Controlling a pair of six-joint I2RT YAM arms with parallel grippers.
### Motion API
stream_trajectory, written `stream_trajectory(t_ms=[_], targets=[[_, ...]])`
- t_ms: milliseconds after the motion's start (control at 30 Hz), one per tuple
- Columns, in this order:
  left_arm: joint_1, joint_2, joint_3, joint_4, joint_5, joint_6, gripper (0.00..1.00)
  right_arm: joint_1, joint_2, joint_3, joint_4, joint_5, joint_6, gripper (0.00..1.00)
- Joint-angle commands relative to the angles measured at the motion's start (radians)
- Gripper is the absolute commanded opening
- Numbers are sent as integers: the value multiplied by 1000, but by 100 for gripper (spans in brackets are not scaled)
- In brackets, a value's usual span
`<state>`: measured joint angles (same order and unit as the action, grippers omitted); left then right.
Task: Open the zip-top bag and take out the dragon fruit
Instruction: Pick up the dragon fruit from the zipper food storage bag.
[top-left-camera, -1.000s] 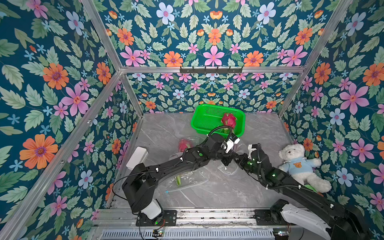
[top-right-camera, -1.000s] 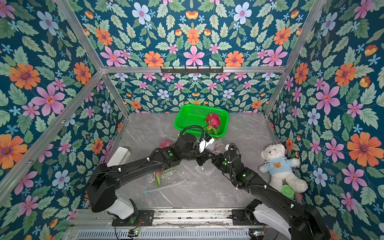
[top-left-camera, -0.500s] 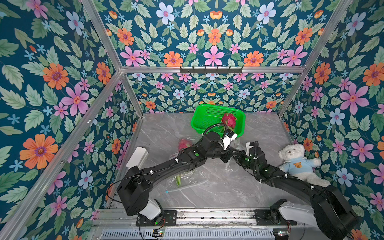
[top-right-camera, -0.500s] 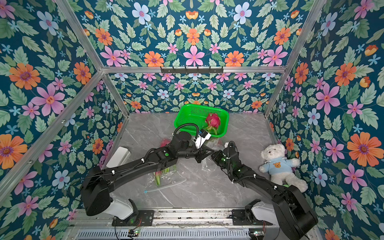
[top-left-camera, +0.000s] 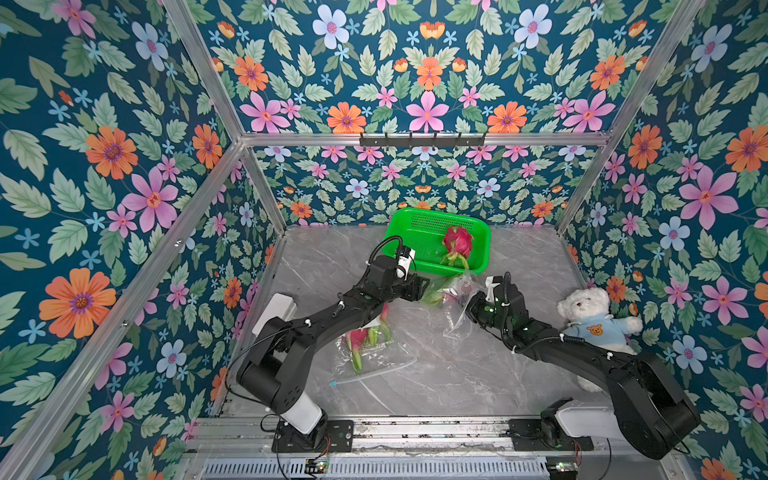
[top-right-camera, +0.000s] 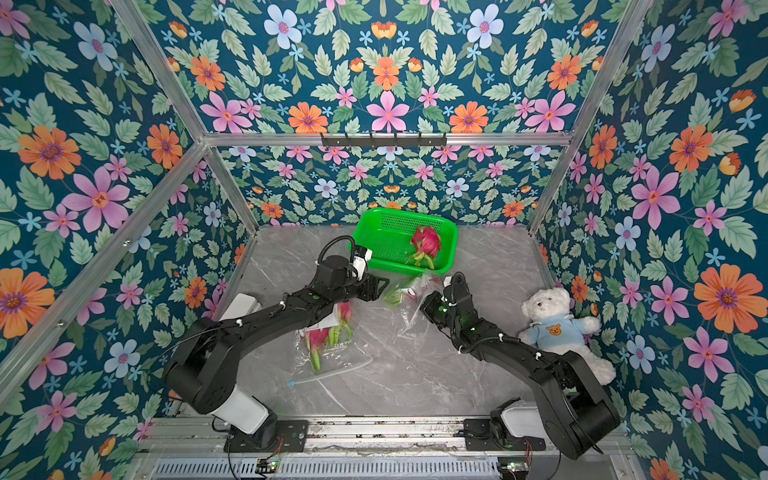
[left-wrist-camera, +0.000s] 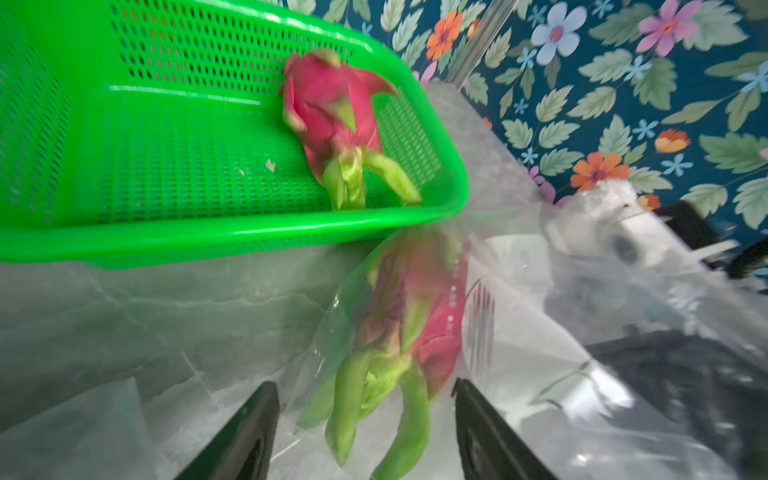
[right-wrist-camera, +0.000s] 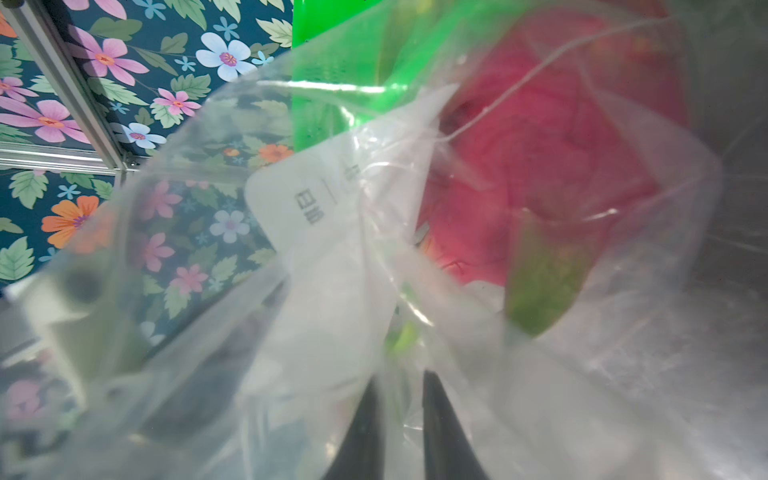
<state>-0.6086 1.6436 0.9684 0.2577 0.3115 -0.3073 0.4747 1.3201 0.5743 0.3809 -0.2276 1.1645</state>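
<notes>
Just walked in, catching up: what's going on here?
Both arms work at a zip-top bag beside the green basket. The left gripper is open, jaws flanking the bagged dragon fruit; the right gripper has its jaws nearly together at the plastic. A second dragon fruit lies in the basket; more bagged fruit lies under the left arm.

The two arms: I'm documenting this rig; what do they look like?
The left arm and right arm are matte black jointed links on white base housings, with white cable ties, green lights and black cables looped at the wrists. The fingers are black, tapered.
</notes>
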Motion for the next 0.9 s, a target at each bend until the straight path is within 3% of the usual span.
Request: stream_trajectory(t_ms=[0,300,600,733,867], targets=[[7,66,7,61,13,7,68,1,-20,21,-32,23,30,20],[10,199,47,109,95,-23,64,-2,25,168,-220,39,-18,16],[9,199,-29,251,214,-141,59,30,145,97,-142,2,99,10],[7,207,-47,285,243,-168,58,34,179,120,-139,9,105,14],[2,227,-64,342,280,-211,57,37,229,171,-129,4,115,25]])
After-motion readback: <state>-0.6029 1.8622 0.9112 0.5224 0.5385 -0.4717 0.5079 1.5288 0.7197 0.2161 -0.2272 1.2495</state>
